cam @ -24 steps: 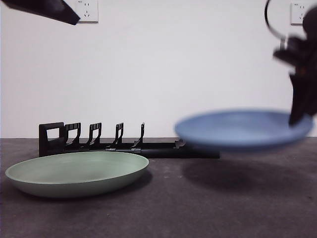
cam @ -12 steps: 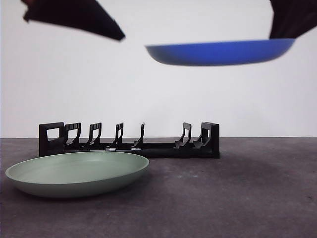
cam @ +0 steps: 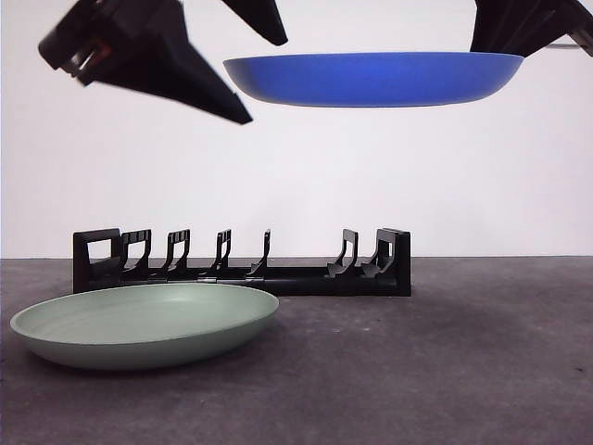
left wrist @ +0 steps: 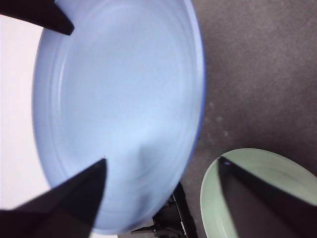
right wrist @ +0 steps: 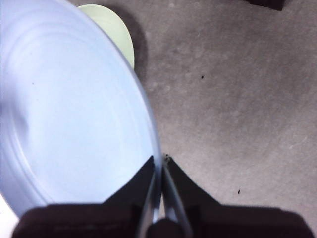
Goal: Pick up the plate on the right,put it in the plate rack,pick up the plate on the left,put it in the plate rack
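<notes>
High above the long black slotted plate rack [cam: 243,262], the right gripper [right wrist: 159,166] pinches the rim of the round blue plate [cam: 371,78], held level. The left gripper [cam: 236,65], jaws spread, flanks its opposite edge. Slotting it probably requires tipping it upright first; the pale green plate [cam: 145,324] waits on the table.

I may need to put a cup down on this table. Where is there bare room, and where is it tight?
Bare tabletop lies in front of and beside the rack, away from the green plate. It is crowded overhead, where the right gripper holds the blue plate and the left gripper, open, reaches its rim.
</notes>
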{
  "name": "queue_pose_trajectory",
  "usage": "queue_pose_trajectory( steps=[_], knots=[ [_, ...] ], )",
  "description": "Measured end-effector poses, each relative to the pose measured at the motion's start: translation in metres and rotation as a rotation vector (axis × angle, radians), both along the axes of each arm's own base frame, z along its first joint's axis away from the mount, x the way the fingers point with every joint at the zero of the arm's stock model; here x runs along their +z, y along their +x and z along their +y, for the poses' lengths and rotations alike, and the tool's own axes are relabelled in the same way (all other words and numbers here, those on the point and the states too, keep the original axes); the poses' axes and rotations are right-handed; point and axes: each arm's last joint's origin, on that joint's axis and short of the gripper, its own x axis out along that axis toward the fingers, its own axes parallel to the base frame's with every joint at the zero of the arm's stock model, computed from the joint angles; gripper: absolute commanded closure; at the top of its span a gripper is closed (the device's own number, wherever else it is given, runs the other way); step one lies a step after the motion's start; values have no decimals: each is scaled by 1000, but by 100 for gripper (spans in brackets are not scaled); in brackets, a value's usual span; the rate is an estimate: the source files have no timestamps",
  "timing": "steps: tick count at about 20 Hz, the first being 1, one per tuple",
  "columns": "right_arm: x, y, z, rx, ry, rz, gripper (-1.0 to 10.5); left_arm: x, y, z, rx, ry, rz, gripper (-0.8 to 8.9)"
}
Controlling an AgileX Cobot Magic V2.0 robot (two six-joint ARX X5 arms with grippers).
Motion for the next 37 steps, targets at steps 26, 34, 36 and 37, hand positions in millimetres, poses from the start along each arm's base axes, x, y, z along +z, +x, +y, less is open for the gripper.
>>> queue_pose_trajectory(
  steps=[26, 34, 36, 37],
  knots=[
    [2, 4, 3, 6, 33, -45, 792, -8, -14, -4, -64, 79, 54, 822],
    [6, 7, 4, 6, 50, -84, 559, -12, -20, -4, -36, 63, 129, 822],
    [16, 9, 4, -1, 57, -134, 559, -13, -20, -4, -5, 29, 170, 822],
    [24, 11, 3, -5, 63, -177, 559, -13, -21, -4, 0, 6, 202, 822]
  ],
)
